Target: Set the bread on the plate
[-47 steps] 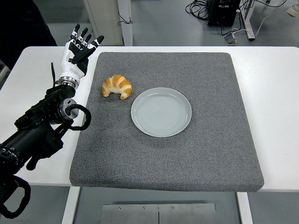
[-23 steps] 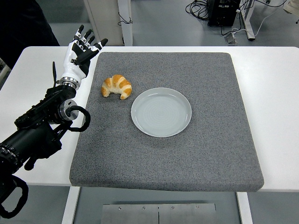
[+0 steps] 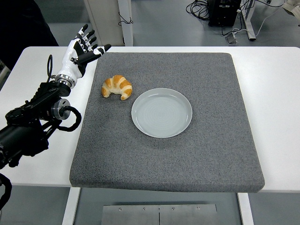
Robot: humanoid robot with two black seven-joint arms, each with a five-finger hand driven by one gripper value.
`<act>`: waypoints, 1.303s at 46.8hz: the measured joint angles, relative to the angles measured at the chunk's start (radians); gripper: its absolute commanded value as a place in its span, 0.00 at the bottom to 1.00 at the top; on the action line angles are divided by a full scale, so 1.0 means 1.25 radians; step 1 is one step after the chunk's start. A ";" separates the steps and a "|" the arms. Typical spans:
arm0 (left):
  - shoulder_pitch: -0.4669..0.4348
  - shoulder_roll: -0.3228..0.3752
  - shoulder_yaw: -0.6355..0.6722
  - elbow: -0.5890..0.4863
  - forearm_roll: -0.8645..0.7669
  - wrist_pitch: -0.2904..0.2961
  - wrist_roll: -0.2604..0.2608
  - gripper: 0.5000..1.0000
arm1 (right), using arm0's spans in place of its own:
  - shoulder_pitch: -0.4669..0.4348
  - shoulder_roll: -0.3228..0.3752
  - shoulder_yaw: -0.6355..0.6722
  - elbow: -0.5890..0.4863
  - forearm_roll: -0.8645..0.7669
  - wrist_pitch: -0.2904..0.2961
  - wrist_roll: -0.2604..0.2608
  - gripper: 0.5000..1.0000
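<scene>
On the white table [image 3: 276,93]: grey mat [image 3: 187,159], then plate [image 3: 161,112] mid-mat, empty. Left hand [image 3: 80,50] over the mat's far-left corner, fingers [image 3: 86,33] splayed, gripping nothing. Bread [image 3: 117,86], a croissant, lies on the mat nearer than and right of the fingertips, just beside the plate's left rim. Long axis left-right, horns pointing toward the near edge.

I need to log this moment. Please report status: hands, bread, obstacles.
Left robot hand open, raised at the mat's far left corner. Croissant on mat, just left of the empty plate. Path clear. Right arm unseen.
</scene>
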 measured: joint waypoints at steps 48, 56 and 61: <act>-0.055 0.224 0.115 -0.236 0.363 -0.056 0.051 0.95 | 0.000 0.000 0.000 0.000 0.000 0.000 0.000 1.00; -0.079 0.229 0.150 -0.241 0.461 -0.057 0.050 0.95 | 0.000 0.000 0.000 0.000 0.000 0.000 0.000 1.00; -0.080 0.229 0.152 -0.241 0.524 -0.057 0.050 0.95 | 0.000 0.000 0.000 0.000 0.000 0.000 0.000 1.00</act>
